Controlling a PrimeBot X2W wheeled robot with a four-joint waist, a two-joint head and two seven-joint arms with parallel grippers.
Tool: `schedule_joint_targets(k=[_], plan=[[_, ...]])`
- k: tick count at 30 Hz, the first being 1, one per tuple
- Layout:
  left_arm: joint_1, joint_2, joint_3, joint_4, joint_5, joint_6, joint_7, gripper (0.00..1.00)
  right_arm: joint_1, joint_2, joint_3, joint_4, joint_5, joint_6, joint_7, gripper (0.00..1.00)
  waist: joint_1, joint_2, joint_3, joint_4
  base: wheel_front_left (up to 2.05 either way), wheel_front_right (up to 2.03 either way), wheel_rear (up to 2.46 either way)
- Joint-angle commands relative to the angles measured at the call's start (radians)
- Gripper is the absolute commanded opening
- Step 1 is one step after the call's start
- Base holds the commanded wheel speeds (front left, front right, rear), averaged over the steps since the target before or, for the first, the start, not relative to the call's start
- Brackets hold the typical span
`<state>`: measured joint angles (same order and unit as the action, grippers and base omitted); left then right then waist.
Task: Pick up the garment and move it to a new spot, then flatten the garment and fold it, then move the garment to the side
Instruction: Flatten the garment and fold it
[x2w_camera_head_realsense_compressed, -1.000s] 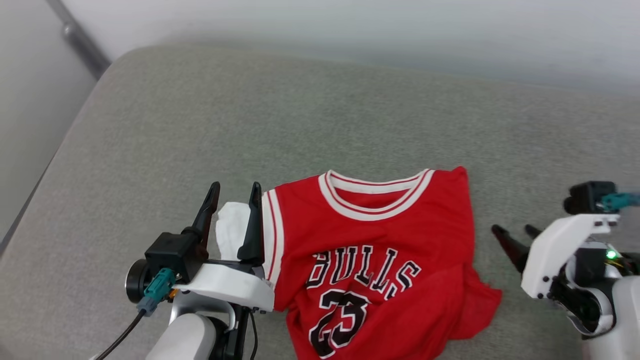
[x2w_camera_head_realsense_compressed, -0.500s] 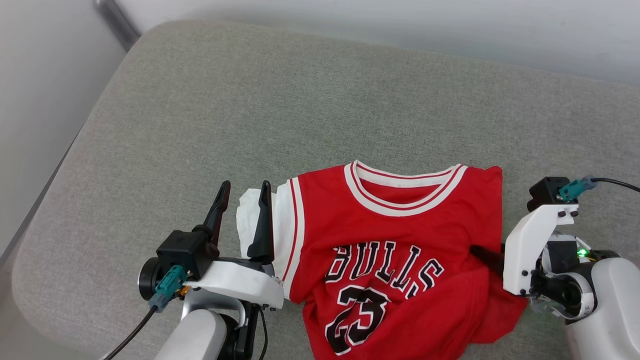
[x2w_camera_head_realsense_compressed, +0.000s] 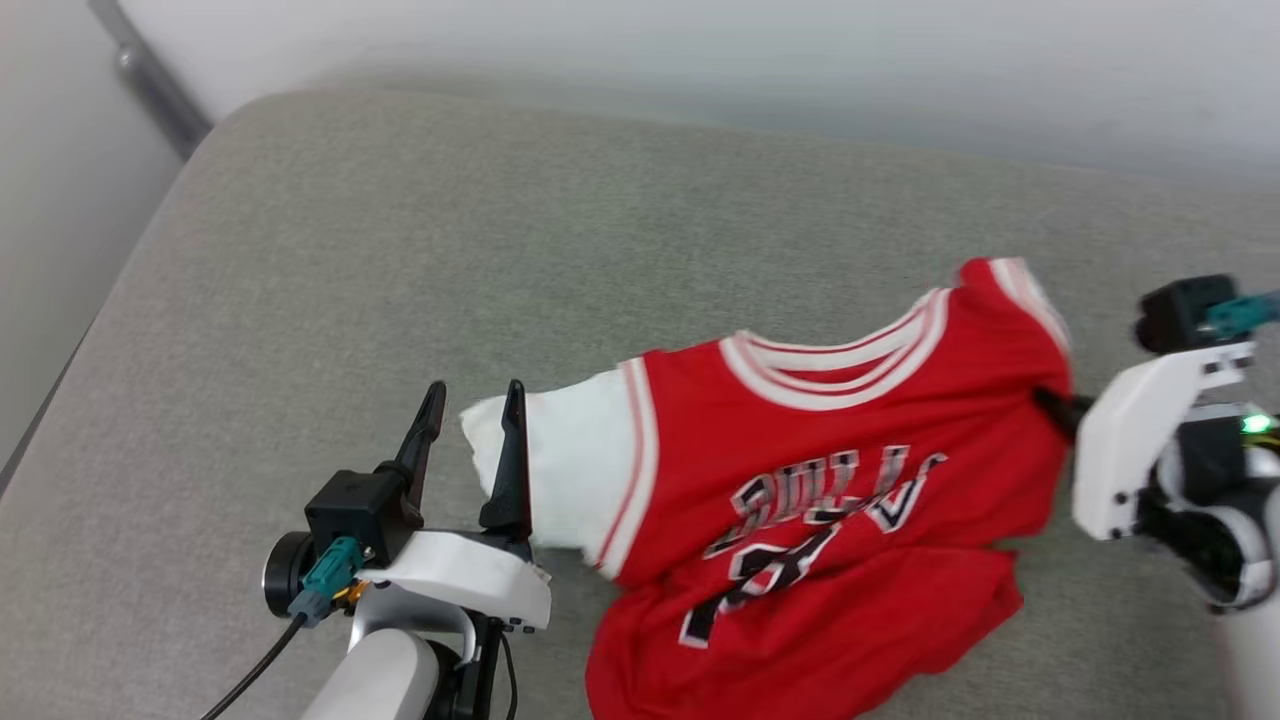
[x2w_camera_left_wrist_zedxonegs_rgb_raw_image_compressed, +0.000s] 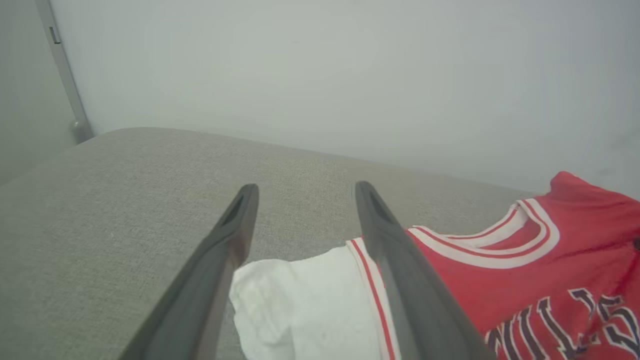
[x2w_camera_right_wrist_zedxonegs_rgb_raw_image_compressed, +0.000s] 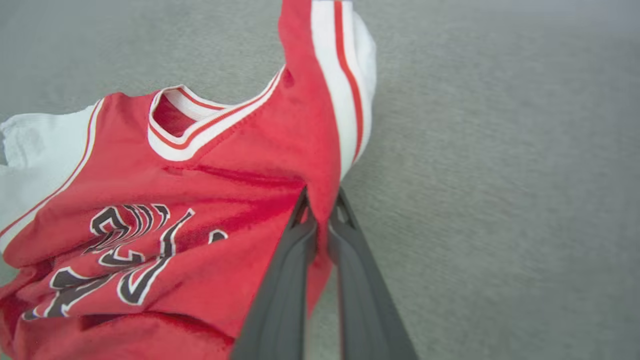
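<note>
The garment (x2w_camera_head_realsense_compressed: 830, 480) is a red jersey T-shirt with white sleeves, striped collar and black lettering. It lies front up on the grey cushion, its right side raised off the surface. My right gripper (x2w_camera_head_realsense_compressed: 1050, 405) is shut on the garment's red cloth near the right shoulder (x2w_camera_right_wrist_zedxonegs_rgb_raw_image_compressed: 320, 200), lifting it. My left gripper (x2w_camera_head_realsense_compressed: 470, 400) is open at the garment's left side. One white sleeve (x2w_camera_left_wrist_zedxonegs_rgb_raw_image_compressed: 305, 305) lies between and below its fingers, without being pinched. The other white sleeve (x2w_camera_right_wrist_zedxonegs_rgb_raw_image_compressed: 362, 55) hangs past the striped trim.
A wide grey cushion (x2w_camera_head_realsense_compressed: 500, 260) carries everything, with free fabric behind and to the left of the garment. A pale wall (x2w_camera_head_realsense_compressed: 700, 50) rises behind it. A grey pole (x2w_camera_head_realsense_compressed: 150, 85) stands at the back left corner.
My right gripper has closed on the garment's right side and raised it up and to the right, tilting and stretching the shirt. The head camera shifted too. The left gripper stays open by the sleeve.
</note>
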<state>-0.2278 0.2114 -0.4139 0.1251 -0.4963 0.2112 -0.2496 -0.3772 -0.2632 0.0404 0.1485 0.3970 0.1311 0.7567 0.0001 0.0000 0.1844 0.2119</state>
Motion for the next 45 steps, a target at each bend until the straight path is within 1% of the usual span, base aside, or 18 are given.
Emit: schedule_joint_targets(k=[1, 4, 7, 9, 13, 16, 17, 18, 19, 21, 26, 33, 34, 35, 36, 37, 41, 45], plan=[[0.016, 0.008, 0.001, 0.0, -0.004, 0.001, 0.002, 1.0, 0.019, -0.019, -0.025, -0.024, -0.016, -0.001, 0.008, 0.0, -0.0001, 0.0, -0.019, -0.033, 0.0, 0.0, 0.0], [0.022, 0.012, 0.0, -0.007, -0.007, 0.005, 0.009, 1.0, 0.071, -0.03, -0.106, -0.097, -0.058, -0.001, 0.044, 0.0, -0.0001, 0.0, -0.025, -0.065, 0.0, 0.0, 0.0], [0.028, 0.018, 0.0, -0.014, -0.005, 0.011, 0.018, 1.0, 0.149, -0.009, -0.208, -0.158, -0.1, -0.001, 0.093, 0.0, -0.0001, 0.0, -0.024, -0.094, 0.0, 0.0, 0.0], [0.029, 0.021, -0.001, -0.019, -0.005, 0.014, 0.023, 1.0, 0.204, 0.01, -0.262, -0.173, -0.12, -0.001, 0.118, 0.0, -0.0001, 0.0, -0.019, -0.112, 0.0, 0.0, 0.0], [0.027, 0.029, -0.002, -0.022, -0.005, 0.019, 0.034, 1.0, 0.29, 0.078, -0.329, -0.133, -0.136, -0.001, 0.129, 0.0, -0.0001, 0.0, -0.014, -0.146, 0.0, 0.0, 0.0], [0.024, 0.036, -0.001, -0.025, -0.005, 0.024, 0.043, 1.0, 0.306, 0.135, -0.331, -0.08, -0.133, -0.001, 0.084, 0.0, -0.0001, 0.0, -0.011, -0.167, 0.0, 0.0, 0.0], [0.025, 0.038, -0.001, -0.026, -0.006, 0.025, 0.047, 1.0, 0.303, 0.147, -0.335, -0.062, -0.124, -0.001, 0.07, 0.02, -0.0001, 0.0, -0.011, -0.174, 0.0, 0.0, 0.0], [0.028, 0.04, -0.001, -0.027, -0.007, 0.027, 0.05, 1.0, 0.297, 0.152, -0.332, -0.05, -0.126, -0.001, 0.045, 0.36, -0.0001, 0.0, -0.012, -0.179, 0.0, 0.0, 0.0], [0.03, 0.04, -0.002, -0.029, -0.008, 0.026, 0.052, 1.0, 0.294, 0.156, -0.327, -0.038, -0.128, -0.001, 0.02, 1.0, -0.0001, 0.0, -0.013, -0.183, 0.0, 0.0, 0.0], [0.034, 0.046, -0.003, -0.03, -0.009, 0.028, 0.058, 1.0, 0.292, 0.17, -0.317, -0.019, -0.111, -0.001, -0.031, 1.0, -0.0001, 0.0, -0.016, -0.187, 0.0, 0.0, 0.0], [0.044, 0.059, 0.001, -0.032, -0.016, 0.032, 0.07, 1.0, 0.312, 0.156, -0.308, -0.04, -0.119, -0.001, -0.199, 1.0, -0.0001, 0.0, -0.037, -0.196, 0.0, 0.0, 0.0], [0.083, 0.081, 0.012, -0.031, -0.028, 0.044, 0.084, 1.0, 0.346, 0.165, -0.316, -0.098, -0.182, -0.001, -0.413, 1.0, -0.0001, 0.0, -0.089, -0.204, 0.0, 0.0, 0.0], [0.083, 0.081, 0.012, -0.031, -0.028, 0.044, 0.084, 1.0, 0.346, 0.165, -0.316, -0.098, -0.182, -0.001, -0.413, 1.0, -0.0001, 0.0, -0.089, -0.204, 0.0, 0.0, 0.0], [0.095, 0.085, 0.013, -0.03, -0.035, 0.046, 0.089, 1.0, 0.353, 0.173, -0.311, -0.12, -0.192, -0.001, -0.476, 1.0, -0.0001, 0.0, -0.104, -0.205, 0.0, 0.0, 0.0], [0.102, 0.088, 0.012, -0.028, -0.036, 0.047, 0.094, 1.0, 0.362, 0.177, -0.305, -0.128, -0.204, -0.001, -0.505, 1.0, -0.0001, 0.0, -0.114, -0.206, 0.0, 0.0, 0.0], [0.102, 0.088, 0.012, -0.028, -0.036, 0.047, 0.094, 1.0, 0.362, 0.177, -0.305, -0.128, -0.204, -0.001, -0.505, 1.0, -0.0001, 0.0, -0.114, -0.206, 0.0, 0.0, 0.0], [0.123, 0.098, 0.011, -0.023, -0.045, 0.051, 0.111, 1.0, 0.383, 0.192, -0.277, -0.158, -0.222, -0.001, -0.6, 1.0, -0.0001, 0.0, -0.143, -0.209, 0.0, 0.0, 0.0], [0.142, 0.108, 0.008, -0.017, -0.053, 0.052, 0.131, 1.0, 0.412, 0.203, -0.241, -0.19, -0.228, -0.001, -0.657, 1.0, -0.0001, 0.0, -0.163, -0.216, 0.0, 0.0, 0.0]])
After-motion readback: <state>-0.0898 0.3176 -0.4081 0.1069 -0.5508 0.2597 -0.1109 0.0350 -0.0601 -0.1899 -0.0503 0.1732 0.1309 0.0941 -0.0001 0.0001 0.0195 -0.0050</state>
